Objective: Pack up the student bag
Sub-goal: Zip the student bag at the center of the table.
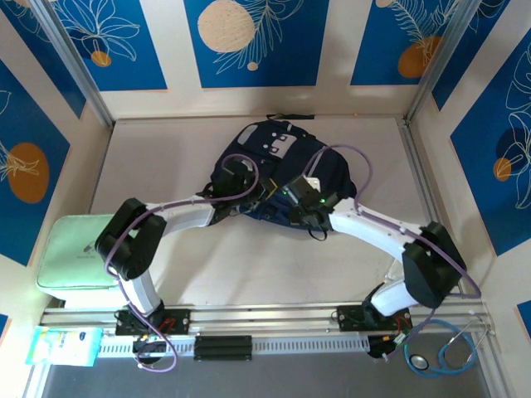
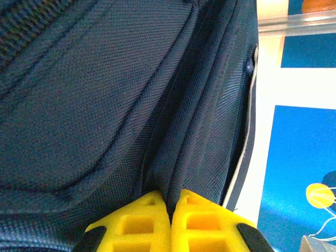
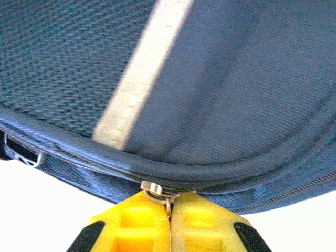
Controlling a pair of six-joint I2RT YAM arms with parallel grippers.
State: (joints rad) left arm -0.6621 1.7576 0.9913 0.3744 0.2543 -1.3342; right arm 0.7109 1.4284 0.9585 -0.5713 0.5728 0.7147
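The big table (image 1: pixel 249 265) has pale walls around it with blue panels. In the middle of the table, toward the far side, lies the student bag (image 1: pixel 278 157). It is dark blue and has a white and grey patch (image 1: pixel 282 143) on top. It is the biggest thing on the table.

Two white arms reach in to the bag from the near edge. The left arm (image 1: pixel 166 220) comes to the bag's left side. The right arm (image 1: pixel 373 228) comes to its right side.

A soft, light green case (image 1: pixel 75 253) sits at the left edge of the table, well apart from the bag. A blue stethoscope (image 1: pixel 452 348) lies at the near right corner, past the rail. A small blue and white packet (image 1: pixel 66 344) lies at the near left corner.

The left gripper (image 2: pixel 170 218) has yellow fingers. Its jaws are pressed together and they pinch a fold of the bag's dark cloth.

The right gripper (image 3: pixel 169 210) is yellow too. Its jaws are pressed together on the little metal zipper pull (image 3: pixel 155 189) at the edge of the bag. A light stripe (image 3: pixel 142 79) runs across the cloth just above it.
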